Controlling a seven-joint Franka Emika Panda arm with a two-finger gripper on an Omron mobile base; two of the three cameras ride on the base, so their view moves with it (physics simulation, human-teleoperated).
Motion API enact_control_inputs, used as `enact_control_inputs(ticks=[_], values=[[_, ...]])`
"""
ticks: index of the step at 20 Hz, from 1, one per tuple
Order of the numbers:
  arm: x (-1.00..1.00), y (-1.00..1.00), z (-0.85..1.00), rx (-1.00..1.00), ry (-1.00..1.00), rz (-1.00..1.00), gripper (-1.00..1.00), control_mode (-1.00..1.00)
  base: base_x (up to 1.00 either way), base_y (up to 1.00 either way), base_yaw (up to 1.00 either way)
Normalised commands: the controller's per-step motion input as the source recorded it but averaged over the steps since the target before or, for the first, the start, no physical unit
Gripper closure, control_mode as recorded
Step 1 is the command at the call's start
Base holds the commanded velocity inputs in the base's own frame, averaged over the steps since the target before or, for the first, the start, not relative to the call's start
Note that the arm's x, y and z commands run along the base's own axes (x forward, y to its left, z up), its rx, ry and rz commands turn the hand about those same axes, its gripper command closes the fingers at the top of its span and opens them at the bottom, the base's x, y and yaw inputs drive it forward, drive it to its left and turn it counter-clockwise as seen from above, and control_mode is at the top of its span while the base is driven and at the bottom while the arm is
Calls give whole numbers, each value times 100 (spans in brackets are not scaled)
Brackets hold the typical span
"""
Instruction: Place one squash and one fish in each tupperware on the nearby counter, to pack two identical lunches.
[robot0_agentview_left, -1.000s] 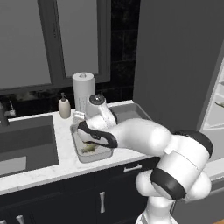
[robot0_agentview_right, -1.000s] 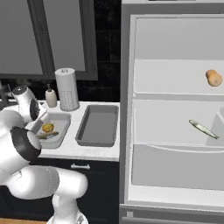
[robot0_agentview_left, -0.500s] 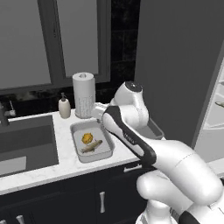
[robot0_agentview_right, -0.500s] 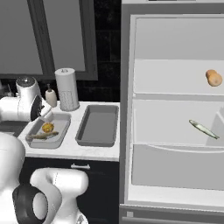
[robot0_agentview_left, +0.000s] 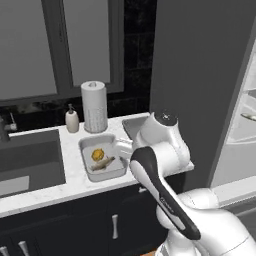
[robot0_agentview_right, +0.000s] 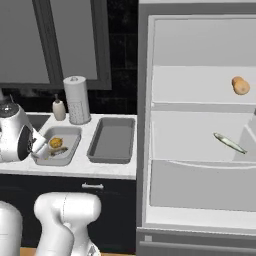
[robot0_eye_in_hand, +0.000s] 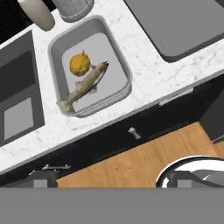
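1. Light tray (robot0_eye_in_hand: 116, 52) on counter (robot0_eye_in_hand: 148, 74) holds yellow squash (robot0_eye_in_hand: 80, 64) and fish (robot0_eye_in_hand: 85, 86).
2. Dark tray (robot0_agentview_right: 112, 140) beside it.
3. Orange squash (robot0_agentview_right: 241, 86), second fish (robot0_agentview_right: 229, 142) on fridge shelves (robot0_agentview_right: 195, 102).
4. Gripper (robot0_eye_in_hand: 111, 178) jaws wide apart, holding nothing.

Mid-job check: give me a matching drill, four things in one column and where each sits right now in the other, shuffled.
Things:
1. yellow squash
2. orange squash
3. fridge fish
4. darker tupperware

Places:
A. empty on the counter
B. fridge middle shelf
C. in the lighter tupperware beside a fish
D. fridge upper shelf

Pairs: 1-C, 2-D, 3-B, 4-A
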Motion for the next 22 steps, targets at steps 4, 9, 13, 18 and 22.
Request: enact_control_inputs(ticks=[4,9,13,18,22], values=[[0,0,0,0,0,0,-100,100,-100,-42,-10],[0,0,0,0,0,0,-100,100,-73,-98,-18],[0,0,0,0,0,0,-100,100,1,-100,-8],[0,0,0,0,0,0,-100,100,39,-81,1],[0,0,0,0,0,0,-100,100,43,-72,6]])
